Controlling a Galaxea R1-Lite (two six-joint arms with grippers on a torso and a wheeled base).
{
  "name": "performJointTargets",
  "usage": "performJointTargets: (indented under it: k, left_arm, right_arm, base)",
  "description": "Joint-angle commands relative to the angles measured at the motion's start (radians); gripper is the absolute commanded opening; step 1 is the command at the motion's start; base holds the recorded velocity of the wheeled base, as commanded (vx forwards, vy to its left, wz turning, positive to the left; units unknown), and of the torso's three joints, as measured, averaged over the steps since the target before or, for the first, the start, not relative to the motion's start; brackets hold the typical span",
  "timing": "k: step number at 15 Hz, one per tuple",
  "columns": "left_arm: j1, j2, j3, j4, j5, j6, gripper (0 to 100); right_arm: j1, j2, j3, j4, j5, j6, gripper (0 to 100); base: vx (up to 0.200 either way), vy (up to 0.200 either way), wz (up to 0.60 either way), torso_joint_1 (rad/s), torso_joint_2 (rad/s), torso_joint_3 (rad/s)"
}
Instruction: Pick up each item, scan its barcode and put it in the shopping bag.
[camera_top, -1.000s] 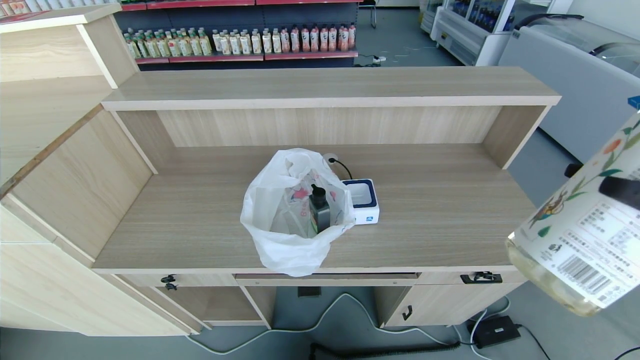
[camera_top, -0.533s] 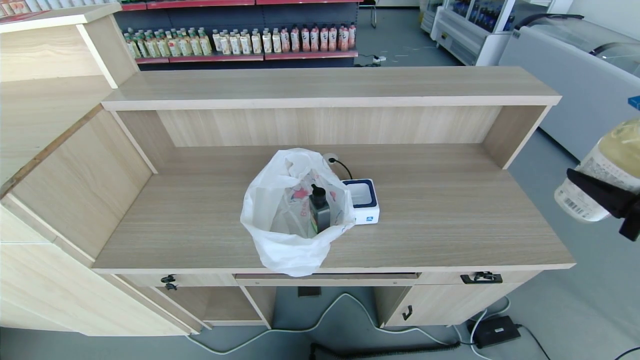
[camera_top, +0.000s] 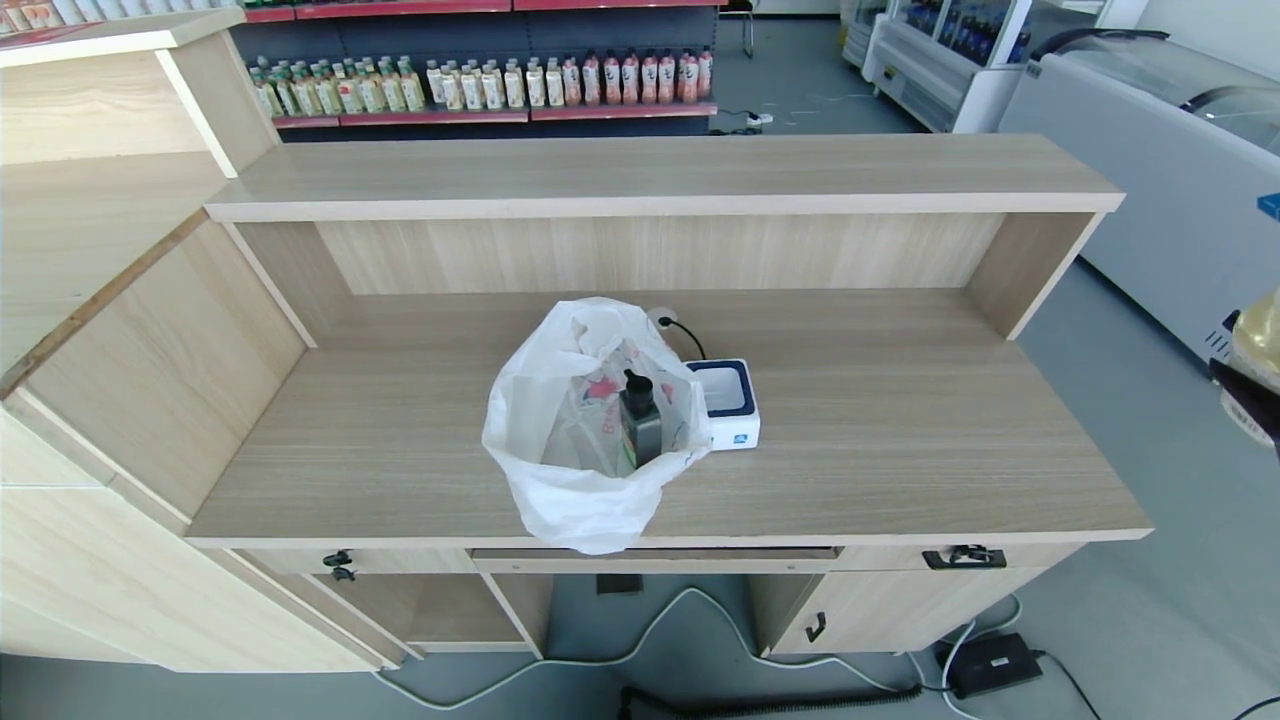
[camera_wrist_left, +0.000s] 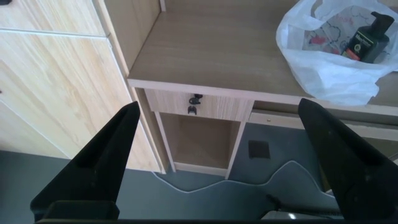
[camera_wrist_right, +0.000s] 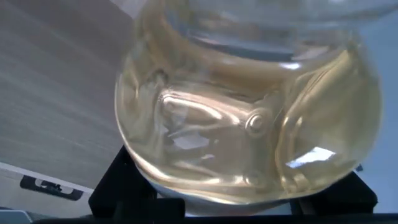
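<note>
right pincer (camera_top: 1245, 398) grips the bottle (camera_wrist_right: 249, 112) off the counter's (camera_top: 900, 430) right end; left pincer (camera_wrist_left: 217, 106) gapes wide, released.

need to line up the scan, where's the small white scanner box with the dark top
In the head view, the small white scanner box sits near the middle of the wooden counter, just beside the white plastic shopping bag, on its right.

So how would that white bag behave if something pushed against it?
Probably floppy: the bag is thin, crumpled plastic, so its walls would likely cave in rather than resist. The pump bottle upright inside probably weighs it down somewhat, though that bottle might tip. The bag sits at the front edge of the counter, so a forward push could slide it off.
</note>
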Motion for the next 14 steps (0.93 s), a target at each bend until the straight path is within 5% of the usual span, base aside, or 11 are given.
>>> performJointTargets:
  k: [1, 5, 11, 14]
  left_arm:
    - [0.000, 0.000, 0.001, 0.000, 0.001, 0.000, 100]
    - [0.000, 0.000, 0.000, 0.000, 0.001, 0.000, 100]
    - [0.000, 0.000, 0.000, 0.000, 0.001, 0.000, 100]
    - [0.000, 0.000, 0.000, 0.000, 0.001, 0.000, 100]
  right_arm:
    - [0.001, 0.064, -0.018, -0.008, 0.000, -0.035, 0]
    - [0.092, 0.251, -0.123, -0.192, 0.000, -0.018, 0]
    - [0.260, 0.512, -0.122, -0.545, 0.016, 0.038, 0]
    - [0.267, 0.569, -0.106, -0.545, 0.163, 0.034, 0]
  base:
    - [0.000, 0.000, 0.60, -0.002, 0.00, 0.002]
    - [0.000, 0.000, 0.60, 0.002, 0.01, 0.001]
    - [0.000, 0.000, 0.00, 0.000, 0.00, 0.000]
    - [0.000, 0.000, 0.00, 0.000, 0.00, 0.000]
